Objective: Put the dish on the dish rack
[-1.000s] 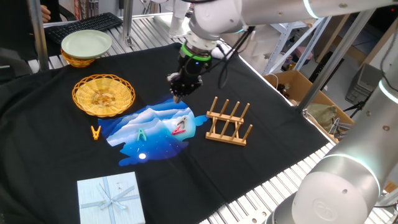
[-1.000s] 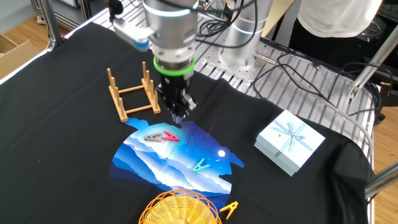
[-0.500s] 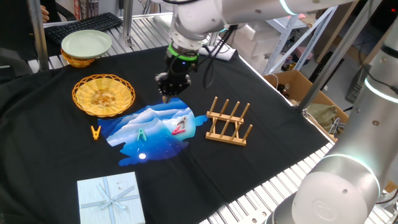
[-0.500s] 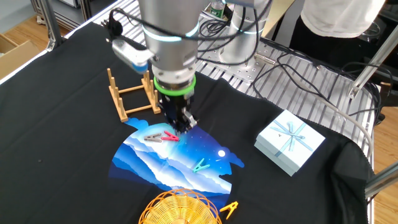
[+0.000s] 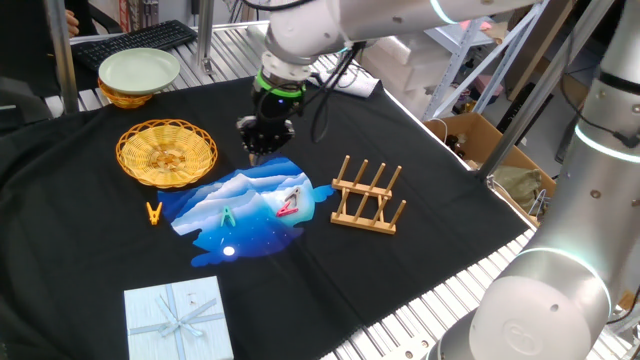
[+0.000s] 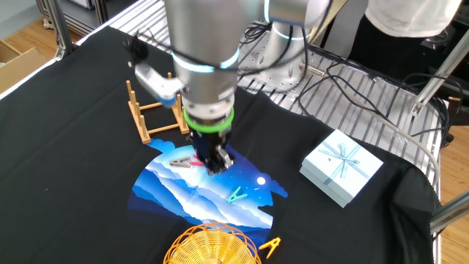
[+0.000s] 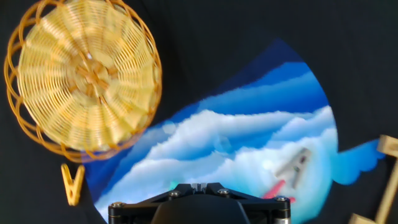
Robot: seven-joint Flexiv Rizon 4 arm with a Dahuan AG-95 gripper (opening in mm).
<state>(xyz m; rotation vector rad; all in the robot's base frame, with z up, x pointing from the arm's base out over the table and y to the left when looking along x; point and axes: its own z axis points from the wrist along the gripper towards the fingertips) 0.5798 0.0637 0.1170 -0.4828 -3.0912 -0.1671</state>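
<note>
One dish (image 5: 166, 152), a round golden wicker basket-plate with open lattice rim, lies flat on the black cloth (image 5: 420, 200) beside a blue printed sheet (image 5: 245, 212). Its wooden dish rack (image 5: 368, 195) stands well apart. Over the sheet hangs the gripper (image 5: 255, 153), fingers together, holding nothing.

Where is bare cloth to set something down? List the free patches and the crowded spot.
Free: black cloth between the light wooden peg rack and the table's front edge, and between the pale blue ribboned gift box and that rack. Crowded: the blue-and-white printed mat with its clothespins, hemmed by the golden woven wicker dish and the orange clothespin.
</note>
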